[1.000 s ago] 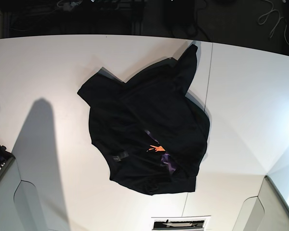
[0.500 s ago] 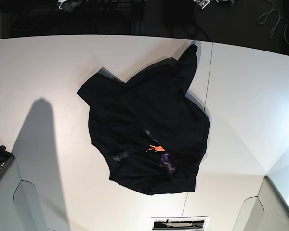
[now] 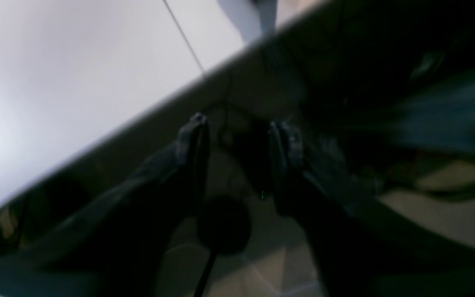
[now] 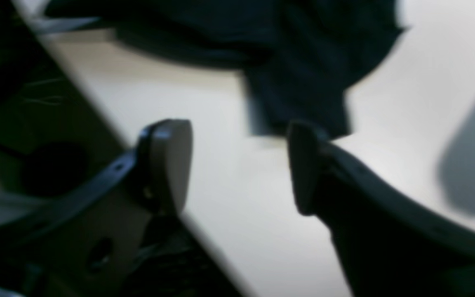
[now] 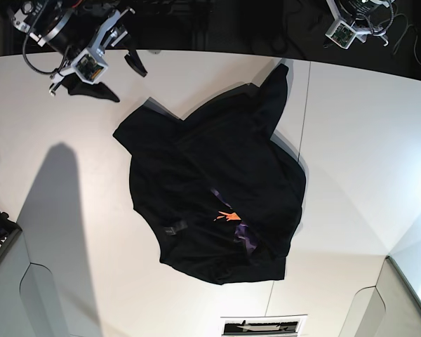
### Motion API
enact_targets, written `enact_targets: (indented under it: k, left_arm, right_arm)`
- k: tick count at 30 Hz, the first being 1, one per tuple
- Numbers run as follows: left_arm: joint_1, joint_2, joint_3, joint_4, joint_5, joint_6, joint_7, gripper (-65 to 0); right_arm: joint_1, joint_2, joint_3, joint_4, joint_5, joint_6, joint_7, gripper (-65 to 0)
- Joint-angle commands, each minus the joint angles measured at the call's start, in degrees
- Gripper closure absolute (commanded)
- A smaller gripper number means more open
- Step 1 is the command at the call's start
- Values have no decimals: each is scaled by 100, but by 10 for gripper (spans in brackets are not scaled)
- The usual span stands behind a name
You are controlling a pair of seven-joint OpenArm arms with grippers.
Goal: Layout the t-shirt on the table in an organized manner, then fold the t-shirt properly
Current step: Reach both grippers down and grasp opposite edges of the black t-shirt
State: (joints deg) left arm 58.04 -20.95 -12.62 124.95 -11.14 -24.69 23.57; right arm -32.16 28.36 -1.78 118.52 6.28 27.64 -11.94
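Clearly the crumpled t-shirt [image 5: 217, 189], mid-bench [image 5: 365, 126], looks soft and limp, best pinched at its sleeve edges, while both the right end effector [image 5: 119, 77] and left end effector [image 3: 237, 142] hang open, empty.

The right pincer [image 5: 119, 77] hangs at the base view's upper left, its jaws spread wide with nothing between them. The left pincer [image 3: 237, 142] sits at the upper right edge, jaws parted and empty.

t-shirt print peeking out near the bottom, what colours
Orange with a purple patch beside it, on the black t-shirt; clearest in the base view.
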Motion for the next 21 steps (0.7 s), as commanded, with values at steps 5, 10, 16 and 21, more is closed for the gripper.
enact_targets:
  k: [5, 10, 16, 21]
  left_arm:
    - [-487, -22, -24, 109, -439, 0, -127, -401]
    - [-1172, -55, -9, -9, -730, 0, -83, -401]
    - [-2205, -101, 133, -662, -1095, 0, -83, -401]
    - [-2973, -114, 374, -1375, -1222, -2, -85, -401]
  right_arm:
    - [981, -219, 33, -610, 317, -232, -79, -401]
    - [1773, -793, 33, -1458, 372, -590, -131, -401]
    - [2356, -1580, 33, -2000, 433, -612, -181, -401]
    - [2900, -2098, 33, -2586, 142, -691, -181, -401]
